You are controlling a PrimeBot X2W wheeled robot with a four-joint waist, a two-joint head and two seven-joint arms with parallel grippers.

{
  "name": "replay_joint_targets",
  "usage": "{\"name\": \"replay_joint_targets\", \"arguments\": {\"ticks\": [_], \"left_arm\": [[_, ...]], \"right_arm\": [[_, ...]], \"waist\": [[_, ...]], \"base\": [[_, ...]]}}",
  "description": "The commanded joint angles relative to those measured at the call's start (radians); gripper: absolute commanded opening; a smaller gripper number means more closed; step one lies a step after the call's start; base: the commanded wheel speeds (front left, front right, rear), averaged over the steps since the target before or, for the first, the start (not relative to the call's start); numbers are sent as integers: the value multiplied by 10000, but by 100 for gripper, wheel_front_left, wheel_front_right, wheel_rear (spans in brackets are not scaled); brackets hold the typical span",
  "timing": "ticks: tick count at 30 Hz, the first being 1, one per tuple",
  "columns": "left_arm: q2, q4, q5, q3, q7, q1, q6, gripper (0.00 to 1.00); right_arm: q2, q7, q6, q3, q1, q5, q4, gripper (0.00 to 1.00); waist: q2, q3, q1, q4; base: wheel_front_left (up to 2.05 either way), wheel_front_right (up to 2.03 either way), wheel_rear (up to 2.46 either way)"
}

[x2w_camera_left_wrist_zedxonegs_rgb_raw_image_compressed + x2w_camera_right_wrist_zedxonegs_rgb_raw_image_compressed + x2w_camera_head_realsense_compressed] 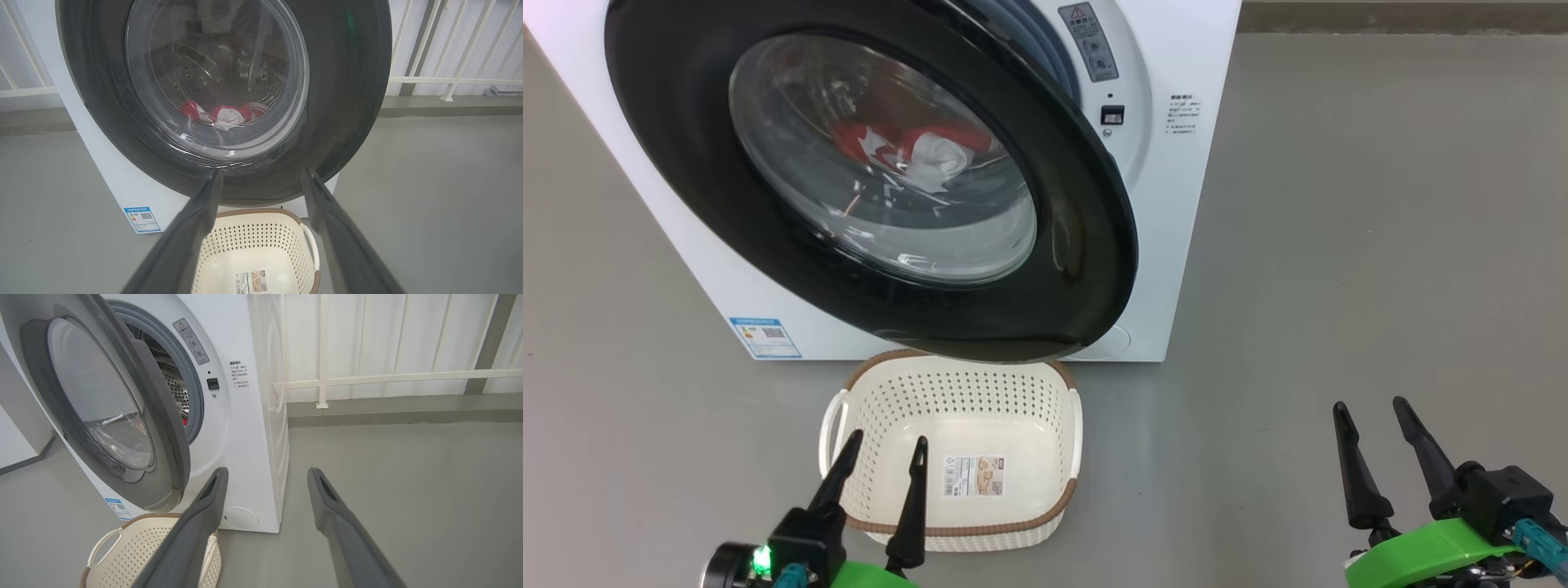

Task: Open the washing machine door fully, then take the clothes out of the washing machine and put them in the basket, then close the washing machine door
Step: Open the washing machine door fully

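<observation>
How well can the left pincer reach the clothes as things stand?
Probably not yet. The door, only partly open, hangs between the left pincer and the clothes, which show through its glass. The gap is at its right edge.

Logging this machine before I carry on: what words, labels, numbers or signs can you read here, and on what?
No wording is legible.
Grey sticker on the washing machine, beside the drum opening: a warning triangle; its print is too small.
Print block right of that sticker: too small.
Blue label low on the front: a QR code; wording blurred.
Paper label on the bottom of the basket: blurred.
</observation>
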Motion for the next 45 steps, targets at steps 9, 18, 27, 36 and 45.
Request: {"name": "replay_joint_targets", "arguments": {"ticks": [9, 18, 27, 36, 45], "left_arm": [[113, -118, -13, 348, -120, -2, 32, 100], [111, -79, -26, 328, -120, -11, 40, 100], [109, -140, -85, 294, -120, -66, 70, 100], [108, -200, -95, 291, -120, -98, 87, 100], [106, -376, -129, 299, -120, -264, 65, 100]], "right_arm": [[-90, -64, 6, 329, -55, -68, -42, 100], [-90, -64, 6, 410, -74, -92, 93, 100], [-90, -64, 6, 407, -134, 83, 222, 0], [-89, -64, 6, 424, -269, 147, 214, 0], [-89, -64, 6, 426, -984, 3716, -107, 0]], "waist": [[0, -52, 0, 32], [0, -55, 0, 59], [0, 42, 0, 112], [0, 105, 0, 146], [0, 355, 0, 246]], "base": [[0, 0, 0], [0, 0, 0], [0, 0, 0], [0, 0, 0], [0, 0, 0]]}}
